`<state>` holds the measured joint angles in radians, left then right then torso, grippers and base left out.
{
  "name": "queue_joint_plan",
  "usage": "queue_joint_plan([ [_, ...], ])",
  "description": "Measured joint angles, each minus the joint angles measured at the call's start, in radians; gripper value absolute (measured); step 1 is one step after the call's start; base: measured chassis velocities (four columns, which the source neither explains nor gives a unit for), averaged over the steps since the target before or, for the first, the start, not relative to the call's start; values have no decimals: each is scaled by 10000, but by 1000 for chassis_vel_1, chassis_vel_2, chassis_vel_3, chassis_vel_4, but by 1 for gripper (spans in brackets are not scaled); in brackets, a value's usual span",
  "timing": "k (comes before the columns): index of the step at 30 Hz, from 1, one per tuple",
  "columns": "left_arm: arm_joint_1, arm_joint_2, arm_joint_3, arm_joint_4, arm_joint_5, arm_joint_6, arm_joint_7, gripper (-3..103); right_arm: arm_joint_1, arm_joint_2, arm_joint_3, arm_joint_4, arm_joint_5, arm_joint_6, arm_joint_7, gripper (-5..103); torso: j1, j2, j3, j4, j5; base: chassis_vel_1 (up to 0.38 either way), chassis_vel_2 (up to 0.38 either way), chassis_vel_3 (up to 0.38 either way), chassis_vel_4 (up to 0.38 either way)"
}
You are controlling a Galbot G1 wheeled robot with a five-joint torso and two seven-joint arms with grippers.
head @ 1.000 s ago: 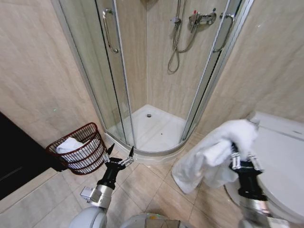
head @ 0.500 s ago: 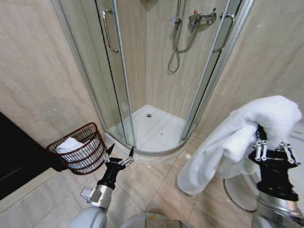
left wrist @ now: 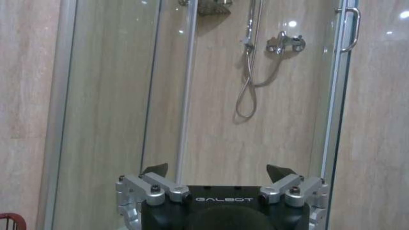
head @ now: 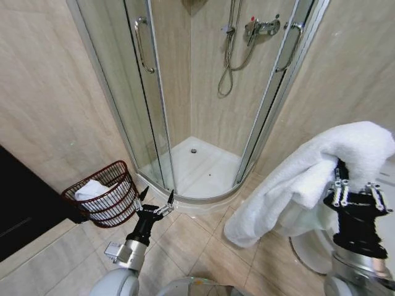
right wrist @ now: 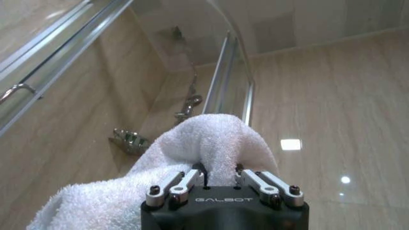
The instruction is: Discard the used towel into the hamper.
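A white towel [head: 308, 179] hangs from my right gripper [head: 339, 169], which is shut on a fold of it, held up at the right of the head view. The right wrist view has the fingers [right wrist: 189, 177] pinching the towel [right wrist: 211, 139] close together. The hamper [head: 102, 194], a dark reddish-brown wire basket with white cloth inside, stands on the floor at the left against the wall. My left gripper [head: 156, 198] is open, well above the floor between the hamper and the shower, fingers [left wrist: 155, 168] spread wide.
A glass corner shower cabin [head: 203, 92] with a white tray [head: 197, 169] fills the middle. A white toilet [head: 311, 253] stands at the right, behind the towel. A dark cabinet [head: 18, 209] is at the far left. Tiled floor [head: 191, 240] lies between.
My right gripper lifted the towel up and to the right off the toilet, then held nearly still. The left arm has not moved.
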<state>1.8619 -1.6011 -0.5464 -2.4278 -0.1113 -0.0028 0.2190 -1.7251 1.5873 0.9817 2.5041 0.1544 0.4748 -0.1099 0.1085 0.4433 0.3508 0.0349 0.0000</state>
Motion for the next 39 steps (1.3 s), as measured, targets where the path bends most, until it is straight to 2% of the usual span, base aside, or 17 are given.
queue_joint_plan([
  [3,0,0,0,0,0,0,0,100,113,-145,-30,-11,86,-165,263,20,70,186,116,0,1,0,0,0,0],
  [11,0,0,0,0,0,0,0,100,210,-291,221,-21,378,-309,290,20,176,476,299,0,0,0,0,0,0],
  [23,0,0,0,0,0,0,0,100,411,-364,468,-34,617,-302,40,20,372,1003,631,0,0,0,0,0,0],
  [31,0,0,0,0,0,0,0,100,602,-612,913,-39,1372,-118,-241,20,531,1393,863,0,0,0,0,0,0],
  [39,0,0,0,0,0,0,0,100,832,-711,782,-40,1514,-119,-227,20,670,1731,1062,1,0,0,0,0,0],
])
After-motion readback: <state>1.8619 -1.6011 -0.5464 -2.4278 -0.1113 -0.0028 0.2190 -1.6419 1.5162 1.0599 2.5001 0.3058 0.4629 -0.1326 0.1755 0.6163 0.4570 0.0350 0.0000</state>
